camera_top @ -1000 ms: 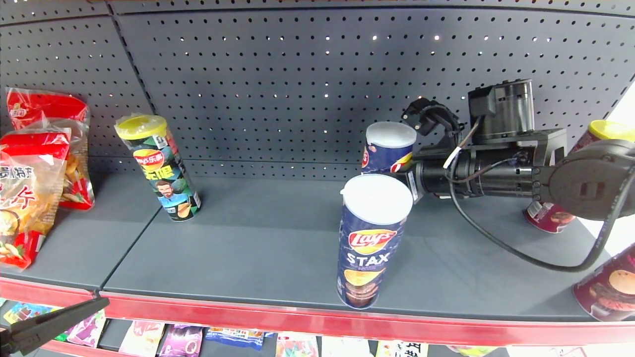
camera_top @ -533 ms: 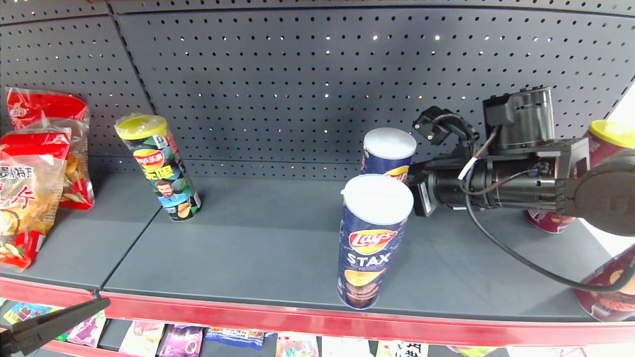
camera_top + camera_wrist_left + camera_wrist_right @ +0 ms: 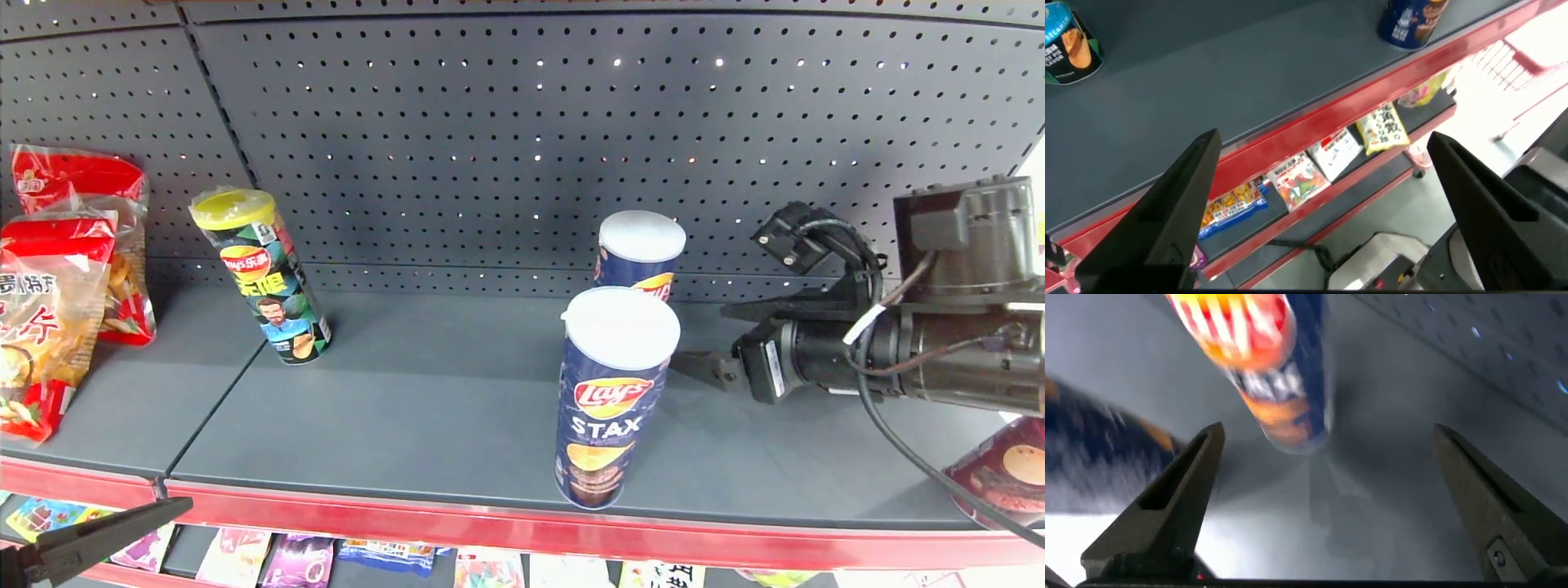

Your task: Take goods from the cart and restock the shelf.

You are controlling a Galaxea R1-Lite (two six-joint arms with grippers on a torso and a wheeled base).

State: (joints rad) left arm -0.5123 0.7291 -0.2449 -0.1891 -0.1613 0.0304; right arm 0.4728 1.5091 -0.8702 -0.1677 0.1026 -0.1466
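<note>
From the head, the front blue can (image 3: 616, 392) stands upright near the shelf's red rim (image 3: 571, 531). A rear blue can (image 3: 641, 249) stands just behind it, its lower half hidden by the front one. My right claw (image 3: 702, 335) hangs to the right of the front can, level with its upper half, spread wide, gripping nothing and touching neither can. Farther right of the front can, a dark red can (image 3: 1000, 474) is cut off by the edge and partly covered by my arm. Well to the left stand a green can (image 3: 265, 278) with a yellow lid and, beyond it, snack bags (image 3: 57, 286), also cut off. Low and far to the left of the front can, a dark finger (image 3: 98, 531) of my left arm pokes in beneath the rim.

At my left wrist, my left claw (image 3: 1323, 140) is wide apart and empty, hanging off the shelf front. Here I see only the base of the front can and part of the green can. Packets (image 3: 1306, 171) line the lower shelf under the rim. Pale floor and a pink wire basket lie beyond them.

At my right wrist, the right claw's fingers (image 3: 1167, 506) are spread apart. The rear can stands between and beyond them, heavily blurred, and the front can is a smear at the edge.
</note>
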